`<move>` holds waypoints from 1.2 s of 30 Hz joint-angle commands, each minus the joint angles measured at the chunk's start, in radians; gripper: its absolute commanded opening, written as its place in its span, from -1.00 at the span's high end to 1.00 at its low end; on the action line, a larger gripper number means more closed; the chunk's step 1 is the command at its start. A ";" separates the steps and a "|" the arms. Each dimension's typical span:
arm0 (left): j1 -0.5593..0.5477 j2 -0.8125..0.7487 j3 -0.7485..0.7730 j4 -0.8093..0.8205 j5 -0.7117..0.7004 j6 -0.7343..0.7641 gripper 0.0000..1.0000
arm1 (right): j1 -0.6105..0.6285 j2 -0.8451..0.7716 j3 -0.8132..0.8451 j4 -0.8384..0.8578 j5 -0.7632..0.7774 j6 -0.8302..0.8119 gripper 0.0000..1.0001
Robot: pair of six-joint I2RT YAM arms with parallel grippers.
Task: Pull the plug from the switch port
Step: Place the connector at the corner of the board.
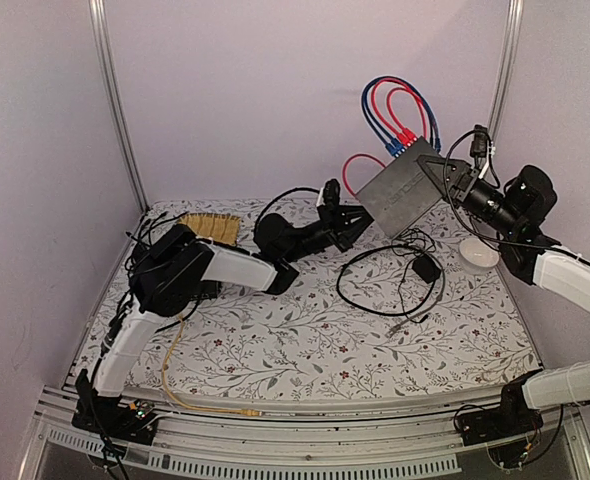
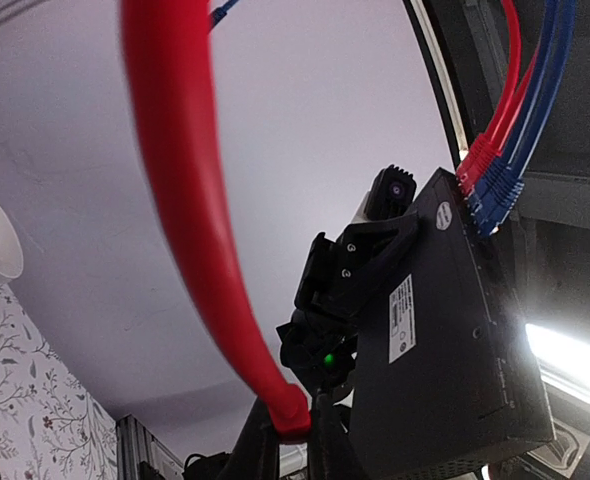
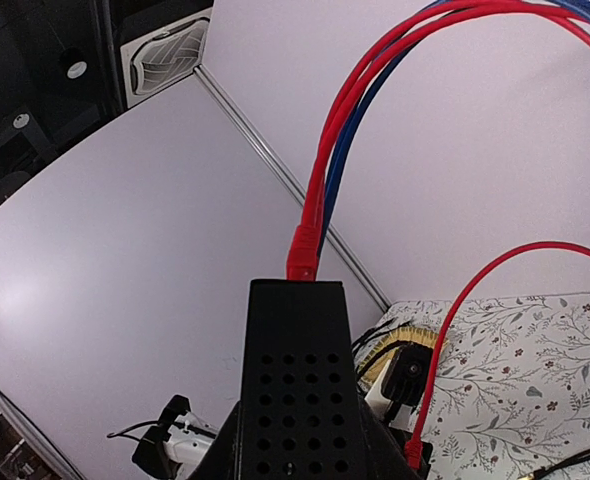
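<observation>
Red plug [image 2: 290,415], seemingly out of the flat matte-black switch [image 2: 445,360].

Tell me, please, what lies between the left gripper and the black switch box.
Only the red cable: in the top view it rises from the shut left gripper and loops beside the switch box; otherwise no gap shows between them.

My pincer [image 3: 300,455] clasps the perforated black box [image 3: 295,370] edge-up; red and blue cables [image 3: 325,170] leave its top edge, a separate red plug [image 3: 412,452] sits lower right.
</observation>
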 commanded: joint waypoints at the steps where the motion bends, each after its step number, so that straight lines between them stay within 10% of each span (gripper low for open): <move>1: -0.028 0.055 0.122 -0.007 0.049 -0.022 1.00 | -0.004 -0.065 0.059 0.068 0.006 -0.031 0.97; 21: -0.102 0.386 0.564 -0.092 0.092 -0.181 1.00 | -0.005 -0.099 0.074 -0.021 -0.001 -0.065 0.97; 36: -0.110 0.464 0.616 -0.133 0.095 -0.223 1.00 | -0.005 -0.104 0.085 -0.075 0.014 -0.081 0.97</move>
